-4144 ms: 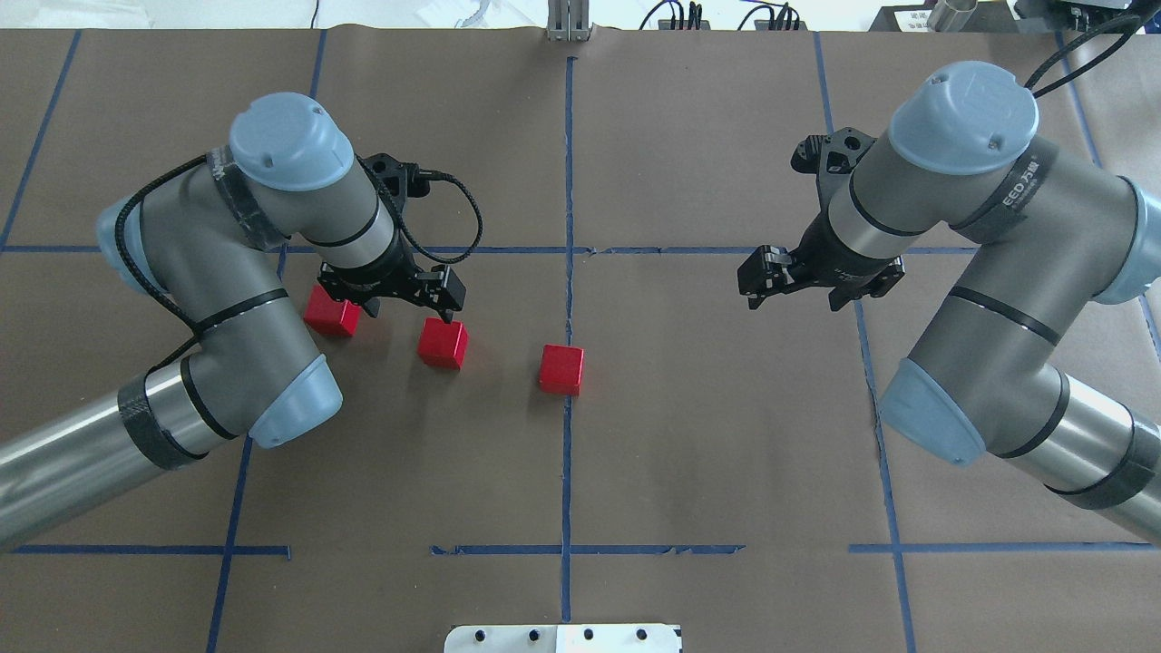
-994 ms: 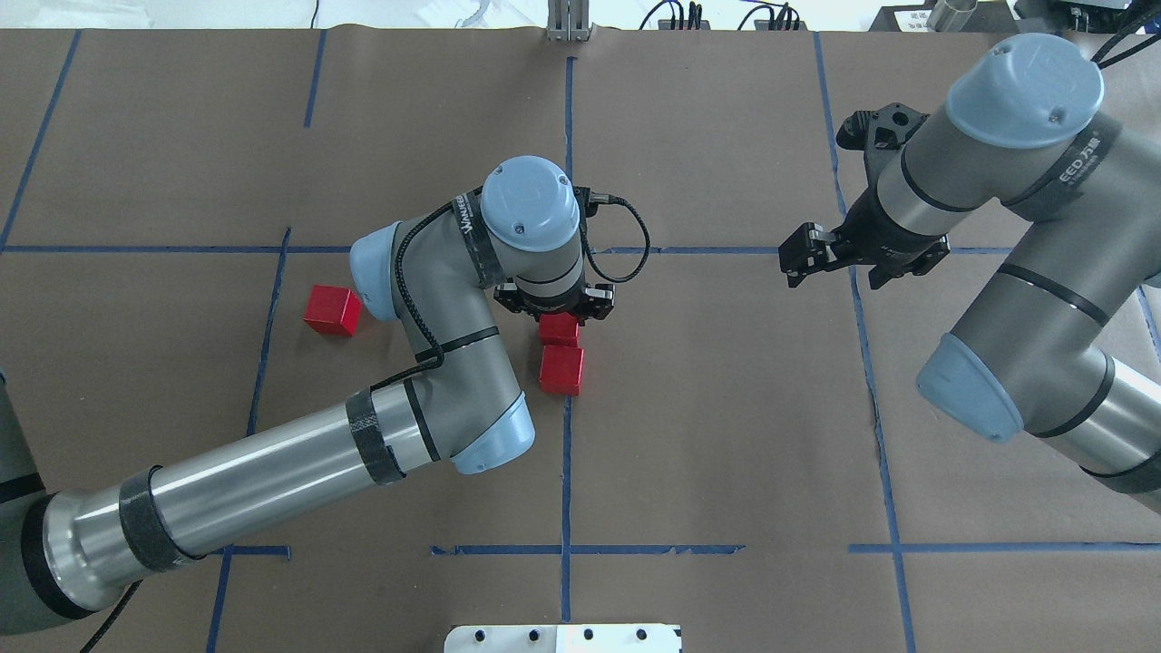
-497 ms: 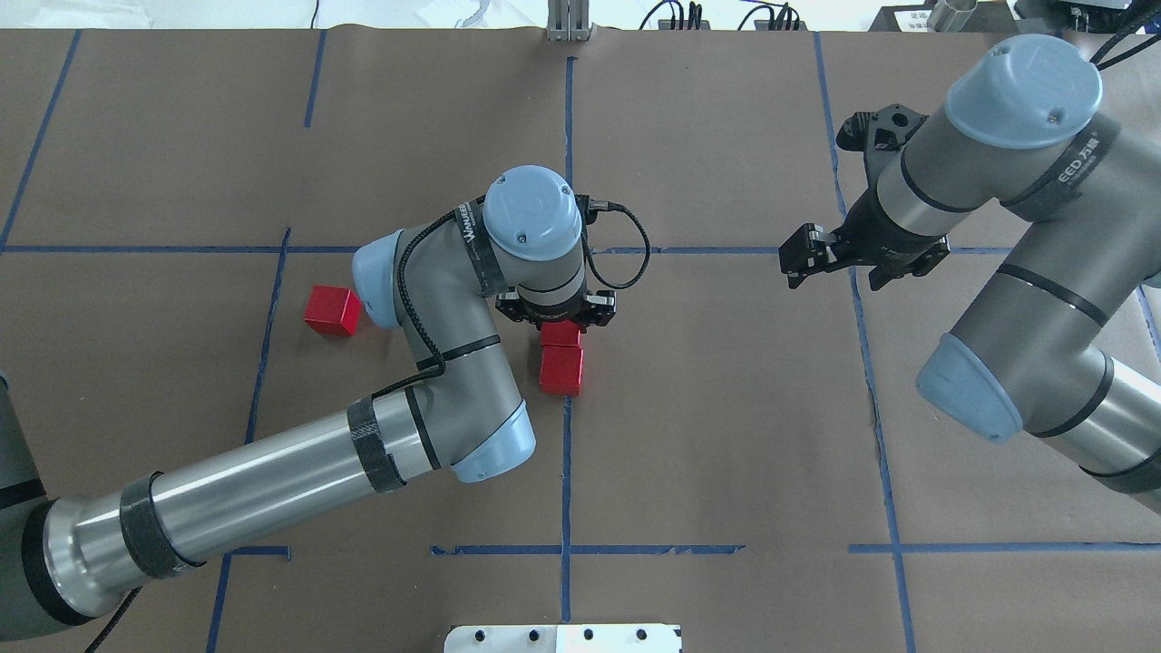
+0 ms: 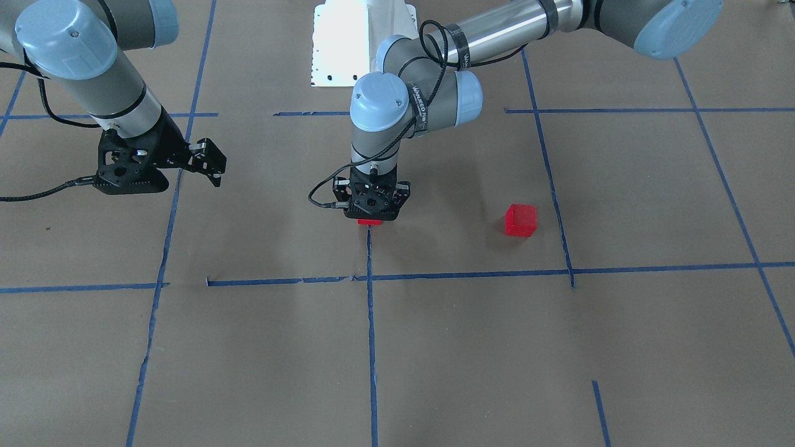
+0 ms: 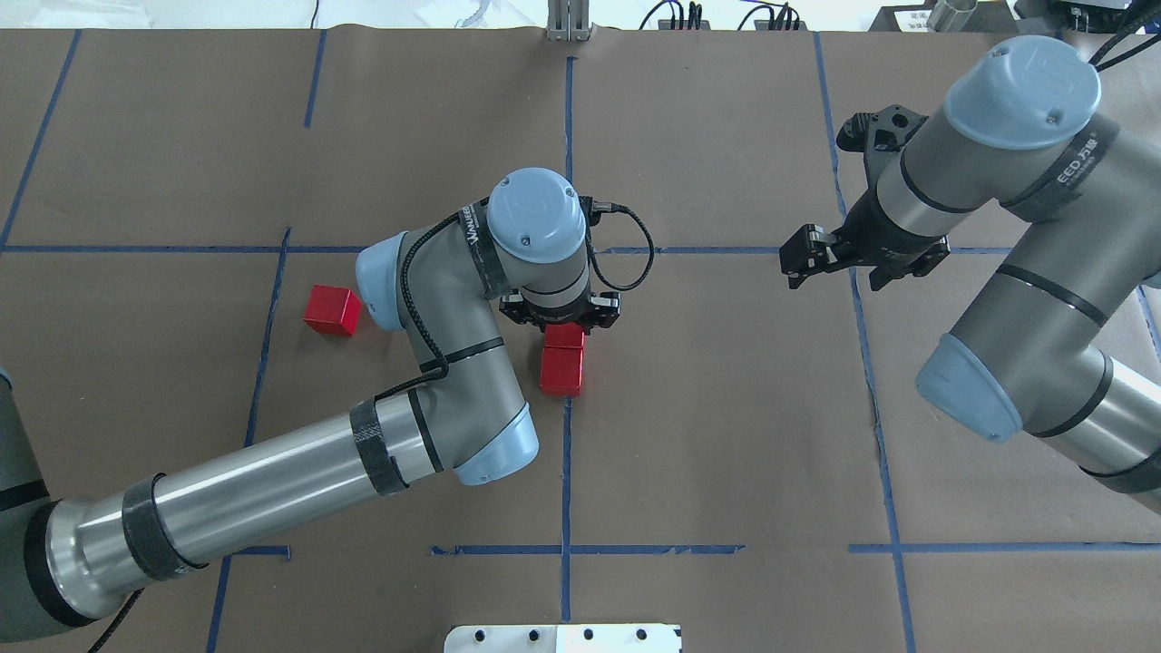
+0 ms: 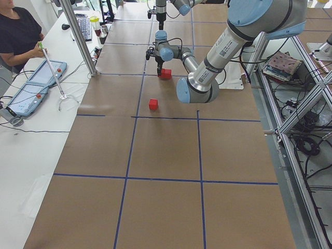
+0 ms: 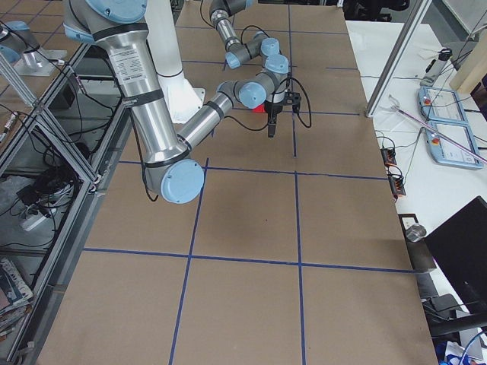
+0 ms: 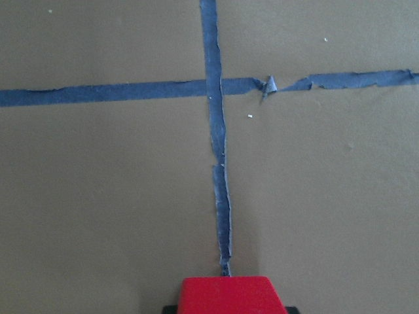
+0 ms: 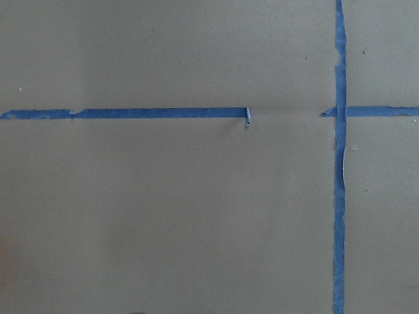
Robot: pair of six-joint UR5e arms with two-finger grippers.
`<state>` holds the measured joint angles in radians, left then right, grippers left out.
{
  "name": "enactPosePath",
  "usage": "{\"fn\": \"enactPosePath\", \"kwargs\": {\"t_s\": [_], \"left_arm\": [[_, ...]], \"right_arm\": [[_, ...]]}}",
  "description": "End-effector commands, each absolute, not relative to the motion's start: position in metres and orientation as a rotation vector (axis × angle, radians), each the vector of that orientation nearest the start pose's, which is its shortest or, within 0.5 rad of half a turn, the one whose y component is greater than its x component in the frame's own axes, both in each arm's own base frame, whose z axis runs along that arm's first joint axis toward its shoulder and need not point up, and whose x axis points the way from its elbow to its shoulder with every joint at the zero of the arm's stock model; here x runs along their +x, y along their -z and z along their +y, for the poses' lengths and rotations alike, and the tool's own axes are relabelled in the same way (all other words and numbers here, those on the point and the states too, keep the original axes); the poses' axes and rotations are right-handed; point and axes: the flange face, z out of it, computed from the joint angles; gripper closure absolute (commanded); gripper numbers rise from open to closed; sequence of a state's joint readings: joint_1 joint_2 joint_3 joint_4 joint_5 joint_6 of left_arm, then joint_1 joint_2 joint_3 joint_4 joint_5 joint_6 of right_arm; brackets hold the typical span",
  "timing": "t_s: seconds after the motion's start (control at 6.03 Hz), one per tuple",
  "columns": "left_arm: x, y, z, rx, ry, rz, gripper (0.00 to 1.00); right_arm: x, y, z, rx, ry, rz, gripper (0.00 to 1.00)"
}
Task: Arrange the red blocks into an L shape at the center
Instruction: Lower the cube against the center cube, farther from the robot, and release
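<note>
**Left gripper grips a red cube beside its mate on the centre line**

The left gripper (image 5: 562,325) is closed on the held red block (image 5: 564,337). In the left wrist view, dark finger edges hug the cube's lower corners, and the cube sits at the near end of a blue tape strip.

The brown paper (image 5: 726,435) covers the whole table and is ruled into large cells by blue tape. The centre (image 5: 626,363) is its middle stretch. It is split by the long blue tape line (image 5: 566,472), which runs away from the robot.

The left arm (image 5: 272,481) reaches in low from the overhead view's left with its elbow bent. Its wrist stands upright over that line. The right arm (image 5: 1016,272) stands off to the right, well apart from every cube. The white base plate (image 5: 562,638) shows at the near edge.

The right gripper (image 5: 862,270) hangs above bare paper with its jaws spread wide and nothing between them. Its wrist camera sees only paper and tape.

The resting red block (image 5: 560,372) lies on the paper at the centre, with its right edge on the tape line. The held red block is directly on its far side, in line with it along the tape. The two look edge to edge, but whether they touch cannot be told.

The lone red block (image 5: 332,310) sits well apart from the pair, out on the left arm's side, near a neighbouring tape line.
</note>
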<state>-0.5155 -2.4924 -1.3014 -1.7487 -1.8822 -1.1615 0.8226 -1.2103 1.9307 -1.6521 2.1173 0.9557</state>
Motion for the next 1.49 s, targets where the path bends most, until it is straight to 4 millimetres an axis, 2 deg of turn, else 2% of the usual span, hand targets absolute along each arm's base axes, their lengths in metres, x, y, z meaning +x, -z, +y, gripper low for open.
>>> {"fn": "enactPosePath", "kwargs": {"t_s": [0.0, 0.33, 0.5, 0.66, 0.99, 1.33], "left_arm": [[0.634, -0.174, -0.477, 0.106, -0.03, 0.866, 0.9], [0.633, -0.173, -0.477, 0.106, -0.028, 0.868, 0.71], [0.633, -0.174, -0.477, 0.107, -0.03, 0.868, 0.42], [0.633, -0.177, -0.477, 0.107, -0.029, 0.864, 0.02], [0.632, -0.173, -0.478, 0.133, -0.019, 0.862, 0.0], [0.615, -0.15, -0.473, 0.16, -0.021, 0.907, 0.0]], "right_arm": [[-0.332, -0.31, -0.477, 0.014, -0.021, -0.815, 0.0], [-0.331, -0.31, -0.478, 0.014, -0.022, -0.815, 0.0], [-0.331, -0.31, -0.477, 0.013, -0.022, -0.816, 0.0], [-0.331, -0.31, -0.477, 0.013, -0.022, -0.816, 0.0], [-0.331, -0.309, -0.478, 0.015, -0.023, -0.816, 0.0], [-0.329, -0.308, -0.478, 0.017, -0.025, -0.819, 0.0]]}}
